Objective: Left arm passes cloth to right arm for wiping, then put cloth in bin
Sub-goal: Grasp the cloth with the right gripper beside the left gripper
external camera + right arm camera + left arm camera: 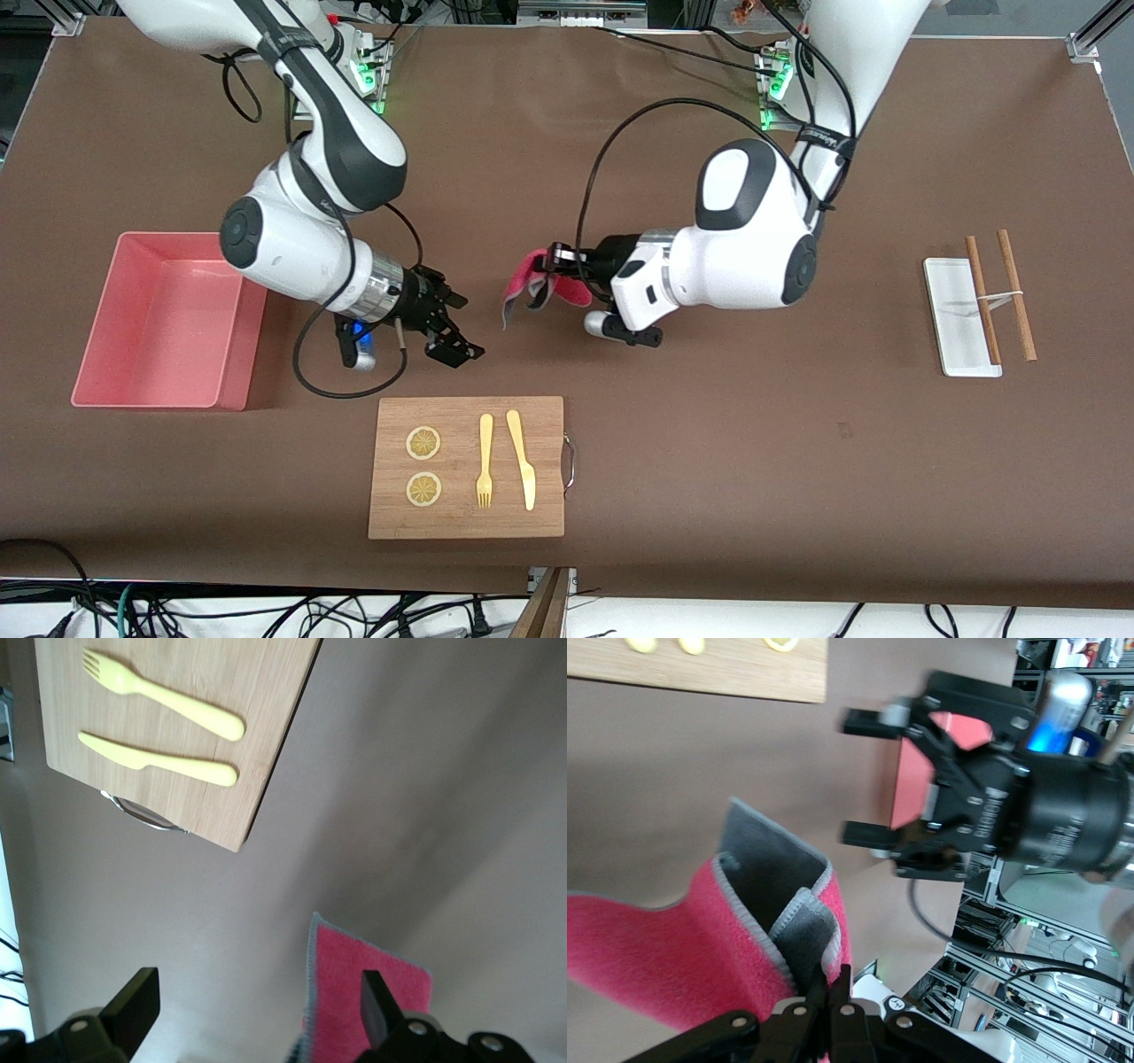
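I see my left pincer (542, 276) pinching the cloth (532, 282) up in the air over the middle of the desk (709, 461). My right pincer (456, 328) faces it close by with its fingers (133, 1001) spread wide, not touching the cloth. The bin (168, 319) sits at the right arm's end of the desk.

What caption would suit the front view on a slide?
Left tool holds out the cloth toward the open right tool.
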Motion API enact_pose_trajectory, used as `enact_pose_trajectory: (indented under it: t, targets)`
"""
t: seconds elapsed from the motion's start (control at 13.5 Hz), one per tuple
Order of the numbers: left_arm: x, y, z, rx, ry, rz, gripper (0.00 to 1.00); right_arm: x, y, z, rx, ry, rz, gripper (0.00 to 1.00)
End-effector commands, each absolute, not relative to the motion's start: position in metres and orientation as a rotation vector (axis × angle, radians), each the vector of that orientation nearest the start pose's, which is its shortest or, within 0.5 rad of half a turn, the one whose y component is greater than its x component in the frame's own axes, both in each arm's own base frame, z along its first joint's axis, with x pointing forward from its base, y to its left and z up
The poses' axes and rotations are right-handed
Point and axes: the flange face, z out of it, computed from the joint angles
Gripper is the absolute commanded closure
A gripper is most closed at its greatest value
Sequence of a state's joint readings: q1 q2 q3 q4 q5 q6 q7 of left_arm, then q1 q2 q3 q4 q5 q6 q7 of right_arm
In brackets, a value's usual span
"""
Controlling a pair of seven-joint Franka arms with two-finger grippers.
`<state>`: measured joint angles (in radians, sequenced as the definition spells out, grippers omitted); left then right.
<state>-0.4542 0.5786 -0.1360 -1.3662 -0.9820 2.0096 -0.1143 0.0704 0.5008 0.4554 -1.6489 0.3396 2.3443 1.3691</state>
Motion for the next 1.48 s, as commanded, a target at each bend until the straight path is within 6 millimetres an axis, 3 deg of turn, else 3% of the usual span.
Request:
enact_pose_trajectory:
  t: [0.0, 0.3, 0.67, 1.18, 1.33, 1.4]
  targets:
    - [0.587, -0.460, 0.428, 2.151, -0.046, -0.265, 1.00, 0.618, 0.333, 0.360, -2.226, 1.433, 0.383, 0.00]
    - [0.584, -0.463, 0.427, 2.153, -0.053, -0.269, 1.00, 0.607, 0.349, 0.342, -2.261, 1.419, 0.431, 0.00]
    - [0.585, -0.463, 0.429, 2.138, -0.028, -0.278, 1.00, 0.591, 0.350, 0.329, -2.373, 1.389, 0.554, 0.00]
    - [0.587, -0.460, 0.432, 2.132, -0.022, -0.273, 1.00, 0.572, 0.344, 0.323, -2.554, 1.192, 0.717, 0.00]
    - [0.588, -0.459, 0.433, 2.131, -0.021, -0.271, 1.00, 0.568, 0.344, 0.321, -2.572, 1.181, 0.745, 0.02]
    - [0.590, -0.457, 0.432, 2.132, -0.017, -0.271, 1.00, 0.566, 0.344, 0.320, -2.587, 1.166, 0.760, 0.18]
